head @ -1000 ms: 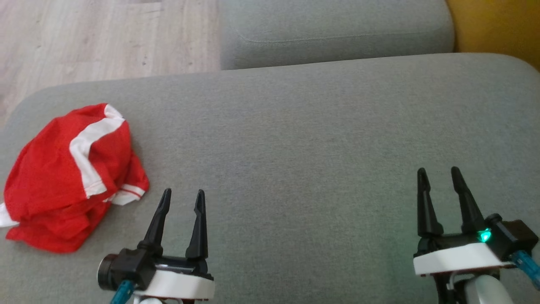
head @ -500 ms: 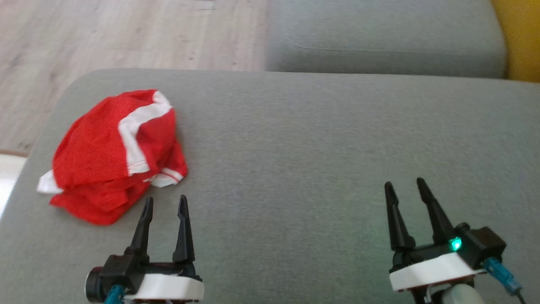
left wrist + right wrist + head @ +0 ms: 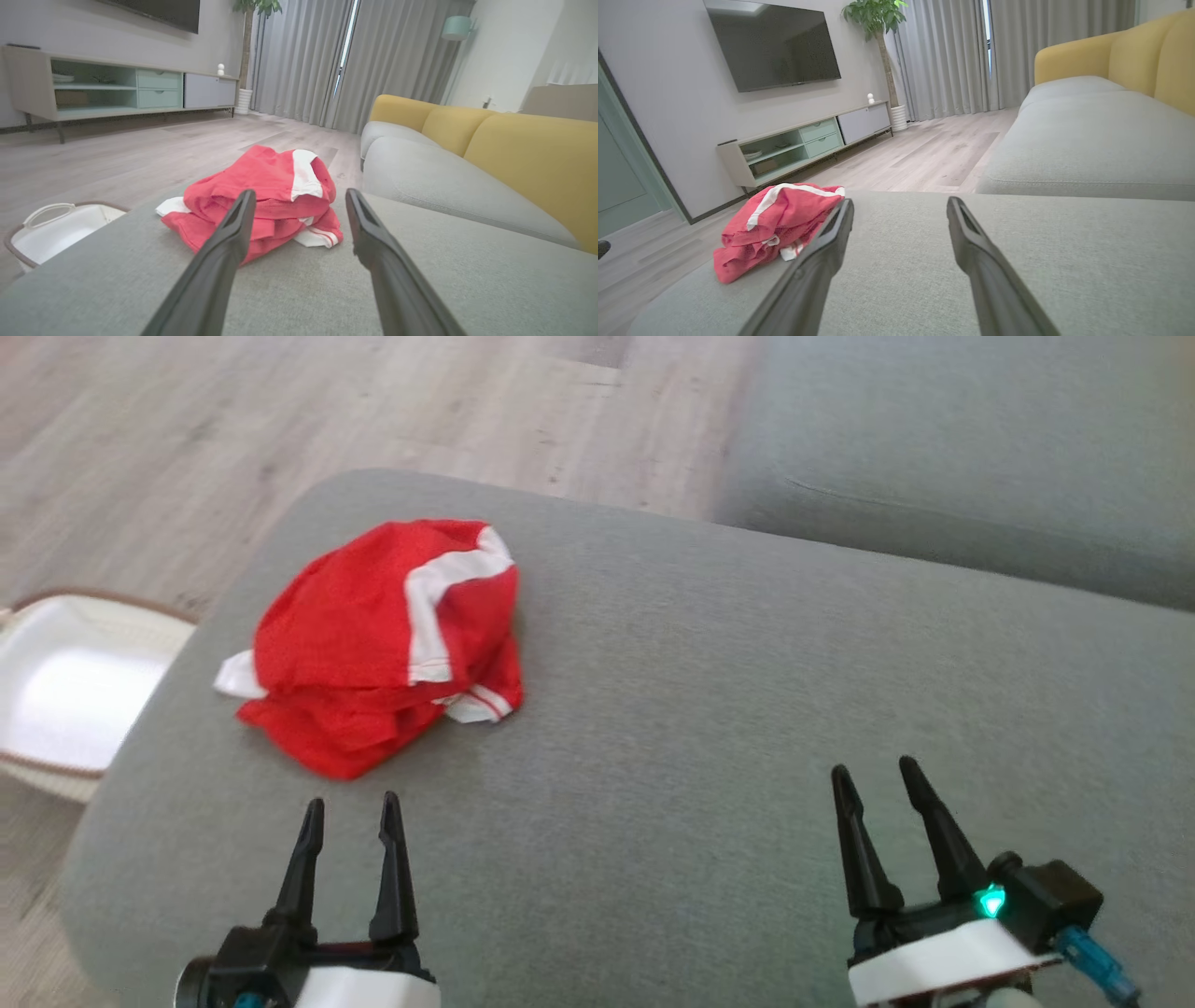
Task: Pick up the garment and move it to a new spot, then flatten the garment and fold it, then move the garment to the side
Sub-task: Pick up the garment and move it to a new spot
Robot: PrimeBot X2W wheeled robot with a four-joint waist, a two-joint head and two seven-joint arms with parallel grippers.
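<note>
Step one, the pick-up, not yet begun. One red garment with white stripes (image 3: 373, 635) lies crumpled on the grey sofa cushion (image 3: 700, 709), near its far left corner, untouched. Two grippers: left gripper (image 3: 353, 801) hovers just short of the heap, fingers apart, empty. Right gripper (image 3: 872, 765) is well off to the right, fingers also apart, empty. Next move, probably: left one reaches forward, lowers onto a raised fold, pinches. One white basket (image 3: 84, 635) sits on the floor beside the cushion.
</note>
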